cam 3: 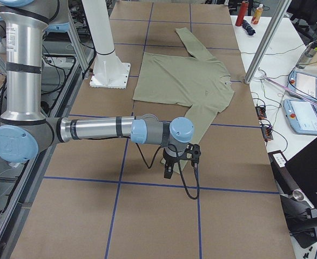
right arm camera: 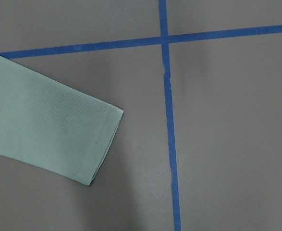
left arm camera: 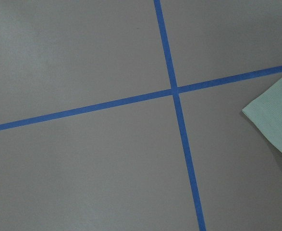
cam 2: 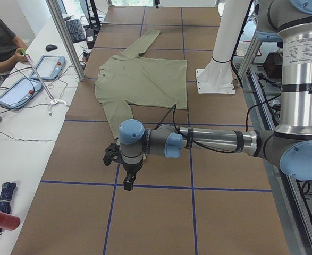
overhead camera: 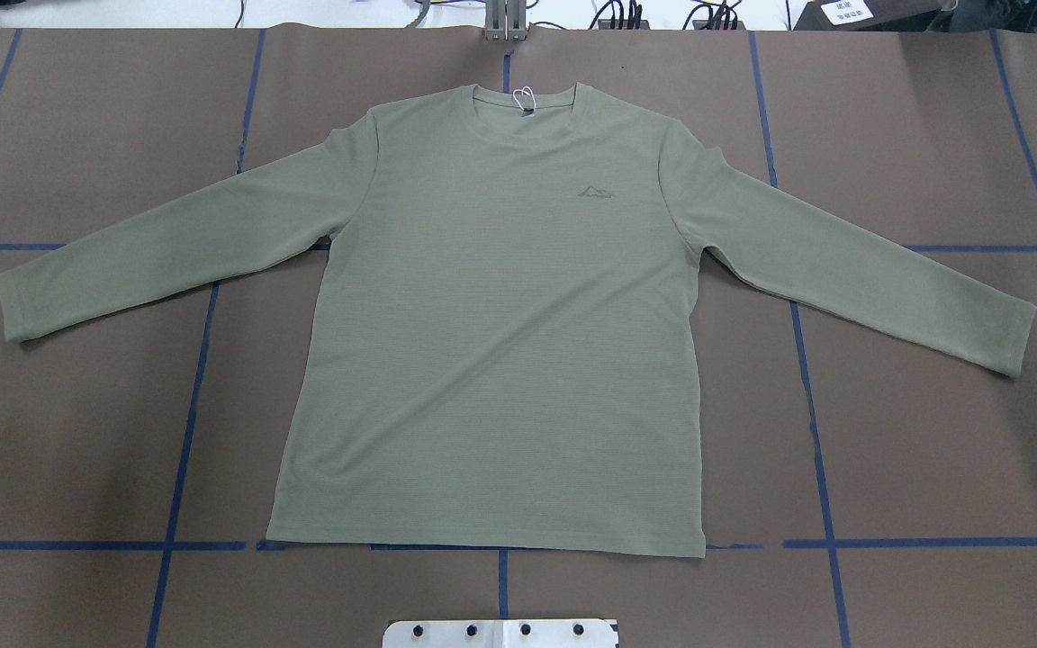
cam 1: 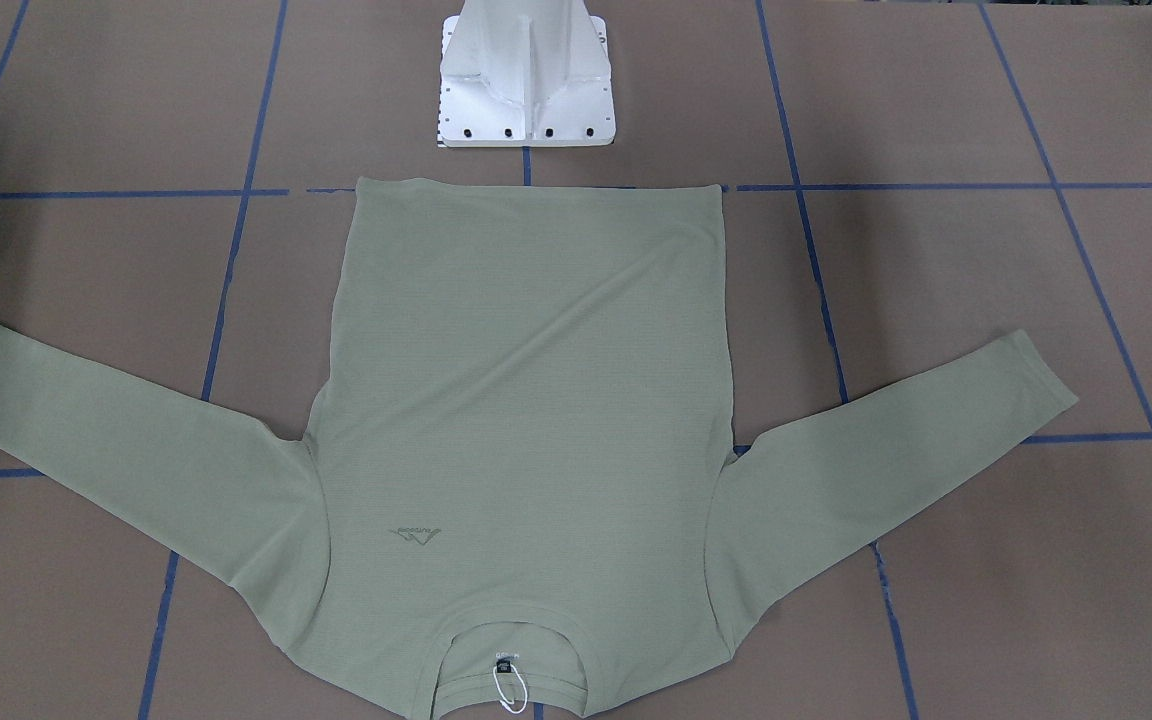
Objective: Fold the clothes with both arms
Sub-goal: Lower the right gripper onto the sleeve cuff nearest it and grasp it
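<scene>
Overhead, sage shirt (overhead camera: 491, 342) spread flat on table (overhead camera: 77, 450), sleeves (overhead camera: 167, 243) out. Sidelong, left gripper (cam 2: 129, 183) and right gripper (cam 3: 169, 171) hovering by sleeve tips, both open. From wrists, soft light knit, probably best pinched at cuff (right arm camera: 104, 139)

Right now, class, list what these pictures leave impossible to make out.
Shirt neckline: cut by front view's bottom edge.
Tag print: too small everywhere.
Shirt's underside: hidden against the table.
</scene>
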`<state>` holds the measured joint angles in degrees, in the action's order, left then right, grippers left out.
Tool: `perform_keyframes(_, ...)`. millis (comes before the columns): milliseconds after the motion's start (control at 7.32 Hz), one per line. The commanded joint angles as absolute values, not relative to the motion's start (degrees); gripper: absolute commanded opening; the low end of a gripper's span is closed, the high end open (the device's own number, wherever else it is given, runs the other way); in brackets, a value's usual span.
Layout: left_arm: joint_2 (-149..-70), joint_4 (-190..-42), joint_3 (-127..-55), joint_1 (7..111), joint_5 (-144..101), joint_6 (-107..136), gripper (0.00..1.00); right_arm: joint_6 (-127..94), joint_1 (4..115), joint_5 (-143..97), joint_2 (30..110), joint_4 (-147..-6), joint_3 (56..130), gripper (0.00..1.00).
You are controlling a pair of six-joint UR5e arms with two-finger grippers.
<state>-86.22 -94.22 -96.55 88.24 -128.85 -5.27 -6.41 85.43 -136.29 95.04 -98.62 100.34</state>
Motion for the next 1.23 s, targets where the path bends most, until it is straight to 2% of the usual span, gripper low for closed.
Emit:
perform_keyframes(0,-86.2,-94.2,-96.6,88.2,-128.8,-5.4,1.00,-7.2,85.4,-136.3,94.4,-98.6,100.5,1.00)
perform_keyframes(547,-88.9,-97.0,-96.9,87.3,-128.2,-5.3,1.00,-8.6,84.9,-136.4,91.7,-94.4,98.3,1.00)
perform_keyframes(957,-88.2,-106.5,-95.8,87.0,-128.9,-5.6,1.00,-9.4,82.2,-138.2,89.0,-83.1,87.9,1.00)
perform_keyframes(1093,-88.6,-110.8,-95.5,86.9,-128.7,-5.5,1.00,-9.6,79.6,-138.0,89.0,-73.7,84.4,1.00)
